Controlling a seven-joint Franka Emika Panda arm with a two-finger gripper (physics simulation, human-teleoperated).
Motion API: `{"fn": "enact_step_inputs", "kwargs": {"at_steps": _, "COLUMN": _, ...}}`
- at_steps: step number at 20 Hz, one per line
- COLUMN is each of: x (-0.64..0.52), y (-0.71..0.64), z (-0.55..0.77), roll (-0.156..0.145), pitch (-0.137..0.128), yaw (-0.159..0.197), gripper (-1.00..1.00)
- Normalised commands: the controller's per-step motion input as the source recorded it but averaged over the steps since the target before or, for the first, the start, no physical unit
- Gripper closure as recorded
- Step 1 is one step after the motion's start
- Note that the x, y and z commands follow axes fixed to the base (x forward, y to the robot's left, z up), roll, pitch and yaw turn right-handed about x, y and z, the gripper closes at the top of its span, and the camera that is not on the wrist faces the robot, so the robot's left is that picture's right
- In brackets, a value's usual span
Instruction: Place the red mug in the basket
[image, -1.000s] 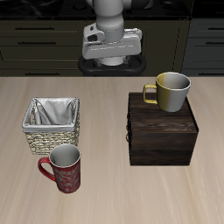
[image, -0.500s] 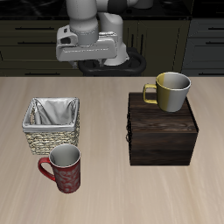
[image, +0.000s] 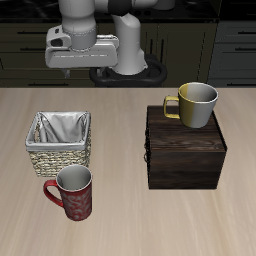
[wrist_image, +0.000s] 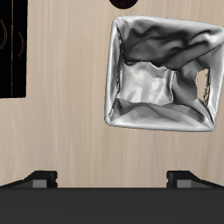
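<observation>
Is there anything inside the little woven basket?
Empty. The tan woven wicker basket shows only its grey-white cloth lining; the dark red mug stands outside, on the table.

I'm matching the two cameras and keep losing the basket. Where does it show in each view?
Exterior view: the basket stands on the table just behind the red mug.
Wrist view: the basket fills much of the picture, seen from above.
Shared landmark: its crumpled grey-white cloth lining.

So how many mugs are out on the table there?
2. The red mug stands on the table, just in front of the wicker basket. The grey mug with a yellow handle sits on top of the dark wooden box.
</observation>
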Motion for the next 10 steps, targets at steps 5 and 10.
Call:
{"fn": "enact_step_inputs", "kwargs": {"at_steps": 5, "x": 0.13, "y": -0.15, "z": 0.04, "roll": -0.022, "pitch": -0.016, "yaw": 0.011, "gripper": -1.0}}
{"fn": "enact_step_inputs", "kwargs": {"at_steps": 10, "x": 0.28, "y": -0.17, "z": 0.1, "roll": -0.031, "pitch": 0.002, "yaw": -0.025, "gripper": -1.0}}
